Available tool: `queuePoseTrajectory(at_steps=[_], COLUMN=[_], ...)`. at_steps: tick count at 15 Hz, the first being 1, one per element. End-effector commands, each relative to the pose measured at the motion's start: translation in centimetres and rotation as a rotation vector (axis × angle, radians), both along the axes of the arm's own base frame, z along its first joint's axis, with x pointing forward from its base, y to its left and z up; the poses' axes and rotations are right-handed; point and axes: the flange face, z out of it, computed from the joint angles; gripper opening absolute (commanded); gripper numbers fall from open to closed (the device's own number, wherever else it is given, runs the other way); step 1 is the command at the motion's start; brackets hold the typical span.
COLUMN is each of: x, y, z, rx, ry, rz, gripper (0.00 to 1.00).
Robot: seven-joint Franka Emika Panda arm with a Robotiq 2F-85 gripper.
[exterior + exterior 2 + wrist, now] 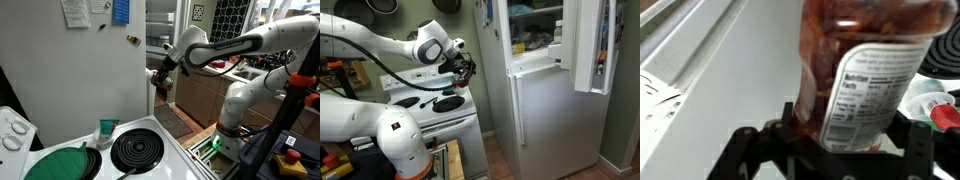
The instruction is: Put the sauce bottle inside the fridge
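Observation:
My gripper point(845, 135) is shut on the sauce bottle point(855, 70), a red-brown bottle with a white nutrition label that fills the wrist view. In both exterior views the gripper point(160, 80) point(463, 68) holds the bottle point(158, 84) in the air, above the stove's edge and beside the fridge. The fridge point(90, 70) is a tall white unit with paper notes and a blue card on its side. Its upper door point(588, 45) stands open, showing shelves with items point(535, 35); the lower door point(555, 120) is shut.
A white stove point(150, 160) with a black coil burner point(137, 150) and a green lid point(62, 165) stands beside the fridge. A green-and-white cup point(107, 130) sits on it. Wooden cabinets point(205, 95) are behind the arm.

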Motion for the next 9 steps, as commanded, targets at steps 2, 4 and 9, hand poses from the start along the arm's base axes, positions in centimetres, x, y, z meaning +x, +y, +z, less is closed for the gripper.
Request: queuePoseTrajectory(at_steps=[2,4,9], x=[0.8,2.0,4.5], y=[-1.0,-2.7,-7.2], z=[0.8,1.9,4.9], rx=[0.030,0.073,0.154], ry=[-0.031,-0.060,-0.164], rz=[-0.095,-0.200,-0.434], gripper=[0.60,0.60,0.60])
